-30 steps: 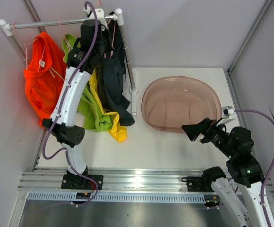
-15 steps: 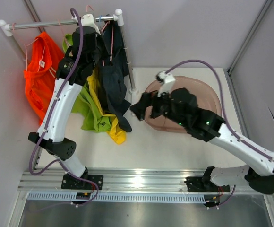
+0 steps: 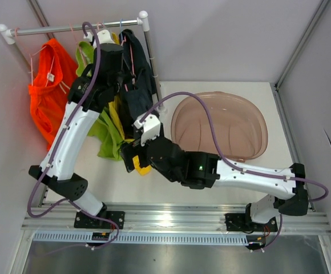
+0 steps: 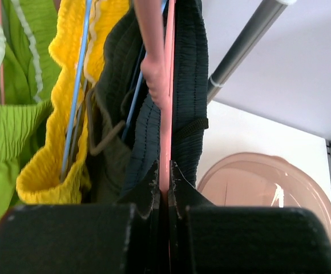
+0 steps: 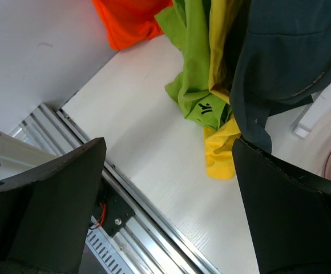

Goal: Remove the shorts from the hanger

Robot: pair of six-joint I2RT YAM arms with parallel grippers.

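Swung across from the basin's side, our right gripper (image 5: 168,145) now hangs wide open over the white tabletop (image 5: 142,151), just beside the yellow shorts (image 5: 220,154) trailing there. We see the translucent pink plastic basin (image 3: 234,131) to its right. Our left gripper (image 4: 165,182) is pinched tight on the thin pink hanger (image 4: 166,114) inside the black ribbed shorts (image 4: 191,85), up by the grey metal rail (image 3: 57,27), crowded by dark olive shorts (image 4: 108,171), lime green shorts (image 4: 8,131) and bright yellow shorts (image 3: 48,94); bare table lies nearer us
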